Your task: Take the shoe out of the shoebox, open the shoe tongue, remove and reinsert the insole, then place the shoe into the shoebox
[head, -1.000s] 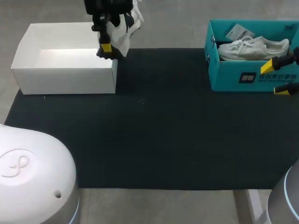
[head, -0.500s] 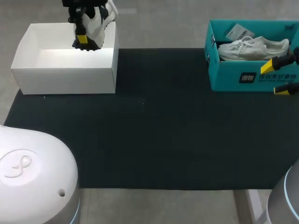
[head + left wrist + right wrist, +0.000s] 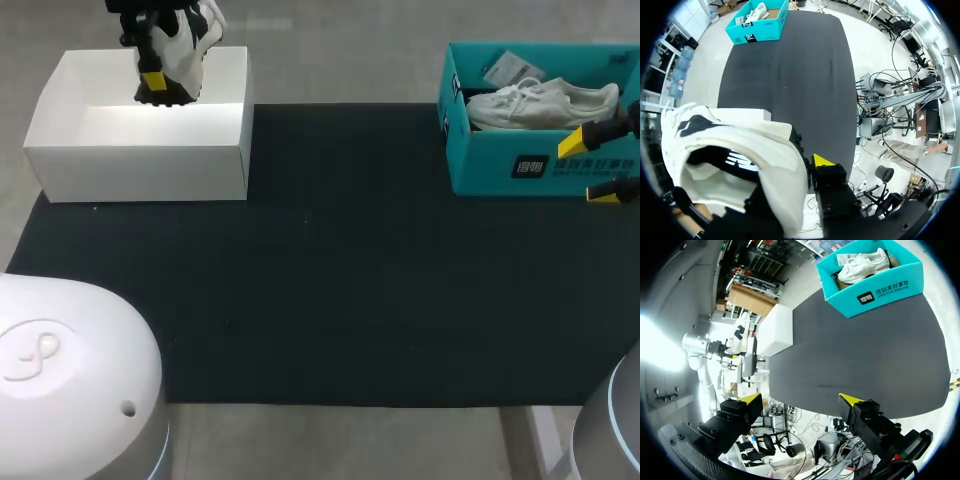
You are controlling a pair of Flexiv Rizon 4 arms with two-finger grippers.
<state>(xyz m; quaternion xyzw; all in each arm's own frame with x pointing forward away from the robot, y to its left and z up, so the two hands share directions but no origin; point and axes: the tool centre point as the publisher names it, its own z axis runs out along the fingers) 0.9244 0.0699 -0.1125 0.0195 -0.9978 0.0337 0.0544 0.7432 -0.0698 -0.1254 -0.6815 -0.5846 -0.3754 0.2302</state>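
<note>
The left tool (image 3: 156,88), clenched on the shoe (image 3: 190,45), hangs over the white shoebox (image 3: 140,160). Lower it level and clear of the walls before letting go. The right tool (image 3: 800,405) stands released.

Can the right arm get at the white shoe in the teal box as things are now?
Probably yes. The right gripper is open near the teal box, which has no lid, and the white shoe lies uncovered inside. Nothing stands between them.
</note>
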